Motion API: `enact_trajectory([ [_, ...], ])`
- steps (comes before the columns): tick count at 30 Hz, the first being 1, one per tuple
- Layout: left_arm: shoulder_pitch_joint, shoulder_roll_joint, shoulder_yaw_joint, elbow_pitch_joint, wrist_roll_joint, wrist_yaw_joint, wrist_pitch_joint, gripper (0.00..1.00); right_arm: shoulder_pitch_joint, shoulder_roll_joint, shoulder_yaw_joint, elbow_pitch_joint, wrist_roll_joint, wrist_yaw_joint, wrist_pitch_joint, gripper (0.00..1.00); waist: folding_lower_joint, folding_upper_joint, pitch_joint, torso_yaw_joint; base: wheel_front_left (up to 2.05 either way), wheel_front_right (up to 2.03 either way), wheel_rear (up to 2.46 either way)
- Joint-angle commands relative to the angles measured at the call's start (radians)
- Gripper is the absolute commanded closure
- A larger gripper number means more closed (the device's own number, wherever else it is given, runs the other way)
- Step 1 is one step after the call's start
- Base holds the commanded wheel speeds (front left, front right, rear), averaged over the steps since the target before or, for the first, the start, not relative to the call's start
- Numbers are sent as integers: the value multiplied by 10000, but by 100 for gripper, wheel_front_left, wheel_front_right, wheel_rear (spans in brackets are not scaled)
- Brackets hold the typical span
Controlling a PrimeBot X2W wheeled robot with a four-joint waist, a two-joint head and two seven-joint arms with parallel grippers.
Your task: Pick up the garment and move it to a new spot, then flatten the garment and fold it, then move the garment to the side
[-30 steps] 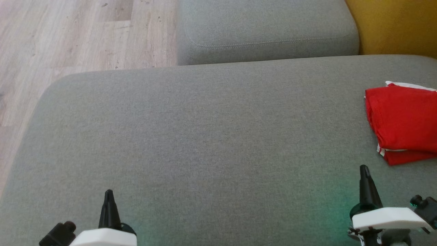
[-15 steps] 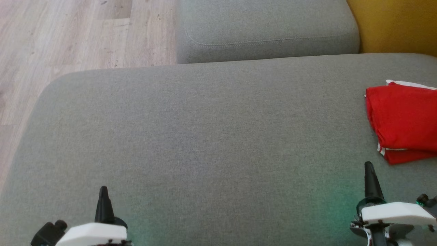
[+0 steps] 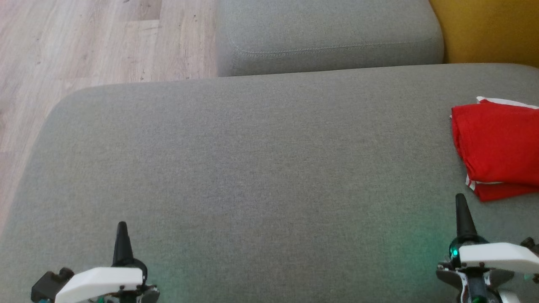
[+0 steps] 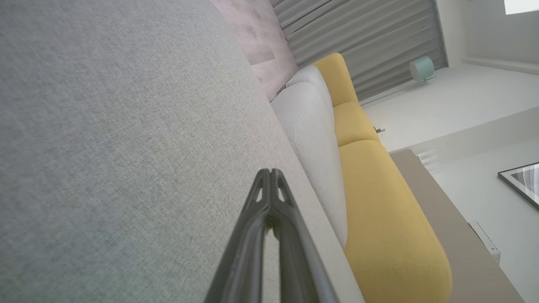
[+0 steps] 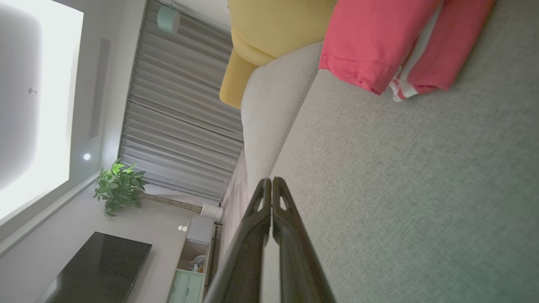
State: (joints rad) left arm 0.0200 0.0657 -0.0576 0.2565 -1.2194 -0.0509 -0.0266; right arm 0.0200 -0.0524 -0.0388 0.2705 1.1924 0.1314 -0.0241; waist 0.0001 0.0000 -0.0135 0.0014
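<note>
Grey sofa cushion (image 3: pixel 252 168) fills most of the head view, with wooden floor (image 3: pixel 84 42) at 10 o'clock. At 7 o'clock the left gripper (image 3: pixel 122 229) hangs over the cushion, its jaws pressed together on nothing. At 5 o'clock the right gripper (image 3: pixel 461 202) is likewise closed and empty. The folded red garment (image 3: pixel 497 143) lies on the cushion at 3 o'clock, near the right gripper but apart from it.

Garment (image 3: pixel 499 145) cropped rightward, seemingly folded
</note>
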Motion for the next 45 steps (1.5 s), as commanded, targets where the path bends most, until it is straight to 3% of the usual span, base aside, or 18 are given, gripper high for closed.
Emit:
enact_trajectory([
  [1, -578, 147, 427, -242, -364, -111, 72, 100, -663, -232, 90, -324, 408, -5, 96, 100, -1, 0, 9, 0, 0, 0, 0],
  [36, -1248, 121, 1332, -131, -4210, -798, 1091, 100, -1249, -222, -412, -278, 4444, -7, 1101, 100, -1, 0, 166, -14, 0, 0, 0],
  [45, -1251, 90, 1375, -129, -4174, -798, 1126, 100, -1252, -194, -451, -275, 4410, -7, 1133, 100, -1, 0, 166, -14, 0, 0, 0],
])
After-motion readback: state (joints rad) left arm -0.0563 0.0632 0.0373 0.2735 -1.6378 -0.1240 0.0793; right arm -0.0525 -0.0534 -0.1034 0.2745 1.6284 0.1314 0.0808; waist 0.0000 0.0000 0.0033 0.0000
